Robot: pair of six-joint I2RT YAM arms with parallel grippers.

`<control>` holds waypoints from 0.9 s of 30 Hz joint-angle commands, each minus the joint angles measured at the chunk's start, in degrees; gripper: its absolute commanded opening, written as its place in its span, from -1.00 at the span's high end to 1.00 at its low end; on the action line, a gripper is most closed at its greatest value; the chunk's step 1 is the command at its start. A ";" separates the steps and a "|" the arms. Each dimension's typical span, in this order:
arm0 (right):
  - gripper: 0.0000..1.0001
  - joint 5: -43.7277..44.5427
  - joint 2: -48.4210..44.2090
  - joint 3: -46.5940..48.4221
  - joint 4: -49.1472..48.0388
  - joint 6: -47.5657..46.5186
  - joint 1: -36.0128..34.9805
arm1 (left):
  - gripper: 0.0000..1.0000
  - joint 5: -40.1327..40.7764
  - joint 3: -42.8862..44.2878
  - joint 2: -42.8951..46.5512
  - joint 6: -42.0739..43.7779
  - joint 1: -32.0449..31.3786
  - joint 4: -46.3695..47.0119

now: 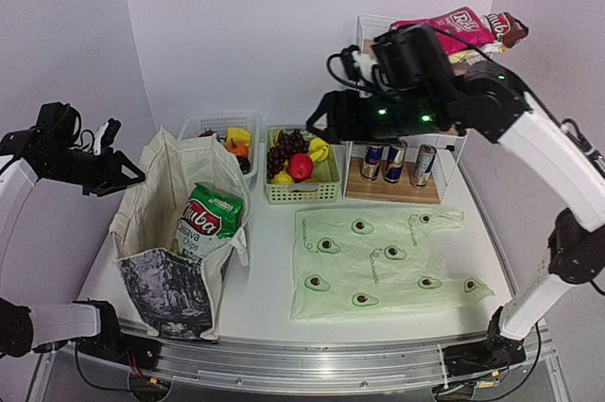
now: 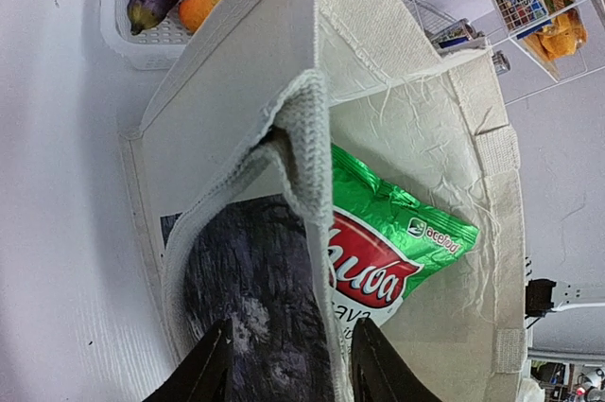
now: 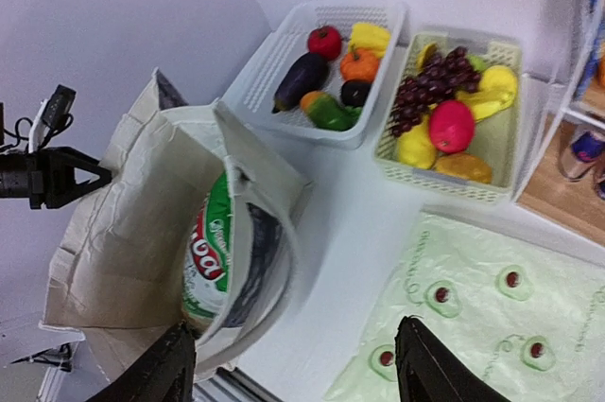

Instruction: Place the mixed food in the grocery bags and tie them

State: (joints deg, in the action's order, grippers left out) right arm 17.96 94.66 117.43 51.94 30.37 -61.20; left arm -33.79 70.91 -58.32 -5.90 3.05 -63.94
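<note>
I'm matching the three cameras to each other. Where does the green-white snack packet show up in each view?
Top external: the green-white snack packet stands left of centre, inside the beige tote.
Left wrist: the packet is lower centre, past the tote's near wall.
Right wrist: the packet is lower left, inside the tote's mouth.
Shared landmark: the tote around it.

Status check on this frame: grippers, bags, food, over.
Left gripper open over tote; right gripper open, aloft. Green packet in tote; avocado bag flat, fruit in basket. No obstruction seen.
</note>
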 commanded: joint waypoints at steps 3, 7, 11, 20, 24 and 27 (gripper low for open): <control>-0.32 10.88 -13.18 -15.15 0.55 2.44 9.90 | 0.09 -1.09 -0.77 -0.37 1.31 -0.16 2.21; -0.27 4.60 -11.28 -15.07 0.13 2.02 17.41 | 0.03 -1.49 -2.14 0.21 1.02 -0.70 3.37; -0.02 2.76 -10.33 -16.26 -4.85 4.23 24.16 | -0.04 -1.39 -2.61 0.96 1.14 -1.37 4.04; -0.43 4.42 -8.91 -31.15 -33.35 19.44 32.33 | -0.16 -1.77 -5.65 2.22 -0.04 -2.43 6.97; -0.45 6.15 -4.01 -27.75 -37.13 19.62 33.09 | -0.21 -1.13 -6.65 3.19 -0.11 -2.78 8.10; -0.45 9.43 -1.81 -27.91 -39.89 22.36 33.56 | -0.23 -0.62 -7.72 4.19 -0.31 -2.79 9.71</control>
State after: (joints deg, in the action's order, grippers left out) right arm 22.82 90.63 87.33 21.17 48.10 -28.24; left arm -34.72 64.29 -56.19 -6.02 0.51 -57.82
